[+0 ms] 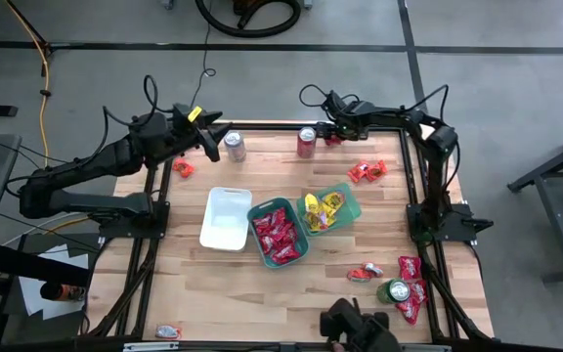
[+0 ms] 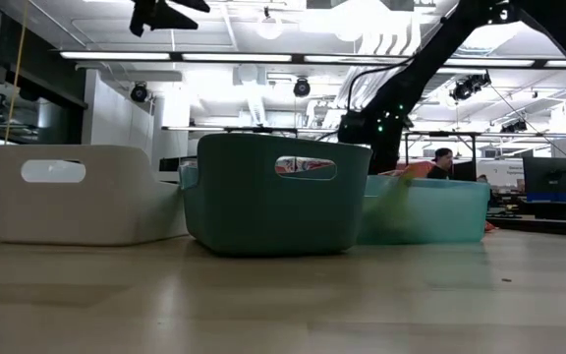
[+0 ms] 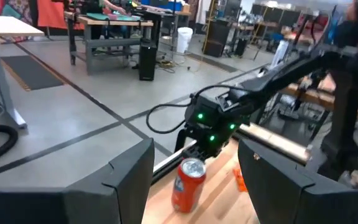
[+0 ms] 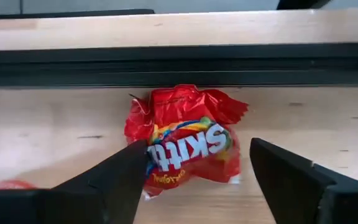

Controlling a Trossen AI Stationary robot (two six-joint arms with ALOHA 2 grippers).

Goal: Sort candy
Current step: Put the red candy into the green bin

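High view: the wooden slat table [image 1: 223,284] carries three trays near centre: an empty white plastic tray [image 1: 226,218], a teal plastic tray [image 1: 279,234] filled with red candy packets [image 1: 277,235], and a green plastic tray [image 1: 332,208] with yellow packets [image 1: 316,210]. Loose packets lie at 1 o'clock [image 1: 367,171], at 5 o'clock around a green drink can [image 1: 396,290], at 10 o'clock [image 1: 184,168] and at 7 o'clock [image 1: 168,332]; sorting looks roughly half done. The right gripper [image 1: 328,130] sits at 12 o'clock beside a red drink can [image 1: 306,142]; the left gripper [image 1: 208,140] is at 11 o'clock by a silver drink can [image 1: 234,146]. Low view: the three trays stand in a row, arms overhead. Left wrist view: jaws spread, nothing between them. Right wrist view: jaws spread on either side of a crumpled red Skittles packet [image 4: 185,140] lying flat at the table's edge rail, not yet pinched.
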